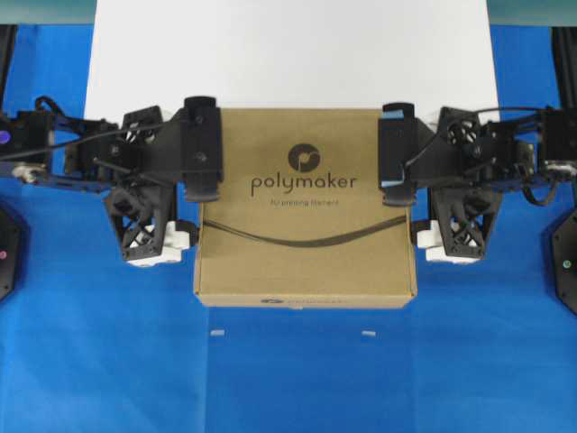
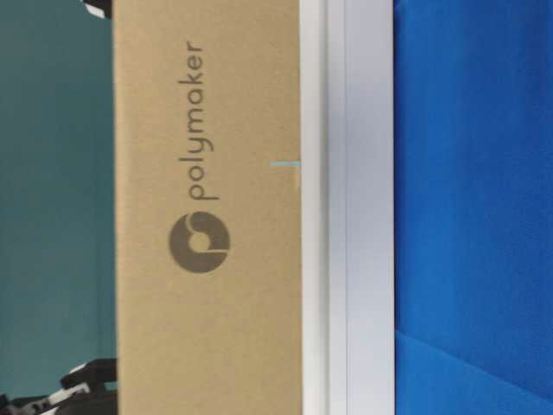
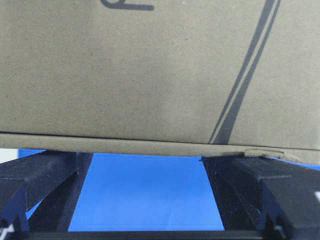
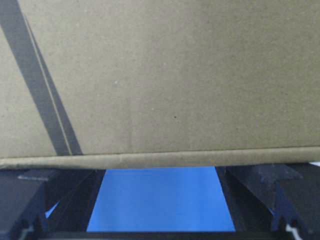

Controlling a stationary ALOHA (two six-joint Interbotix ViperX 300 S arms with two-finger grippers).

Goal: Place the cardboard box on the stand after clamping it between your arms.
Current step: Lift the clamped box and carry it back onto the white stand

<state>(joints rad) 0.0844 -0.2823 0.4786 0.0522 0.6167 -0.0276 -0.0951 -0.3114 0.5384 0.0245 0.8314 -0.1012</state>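
The brown cardboard box [image 1: 306,207] printed "polymaker" is clamped between my two arms, level, and lifted above the blue cloth. Its far edge is over the front part of the white stand [image 1: 288,54]. My left gripper [image 1: 196,176] is open, with its spread fingers against the box's left side. My right gripper [image 1: 416,176] is open against the right side. In the left wrist view the box [image 3: 150,75] fills the top above the gripper [image 3: 147,155]. The right wrist view shows the same box [image 4: 175,75] and gripper [image 4: 160,170]. The table-level view, turned sideways, shows the box [image 2: 207,216] above the stand [image 2: 359,216].
Blue cloth [image 1: 297,379] covers the table around and in front of the stand. Two small white marks [image 1: 219,333] lie on the cloth in front of the box. Dark arm bases [image 1: 563,262] stand at both side edges.
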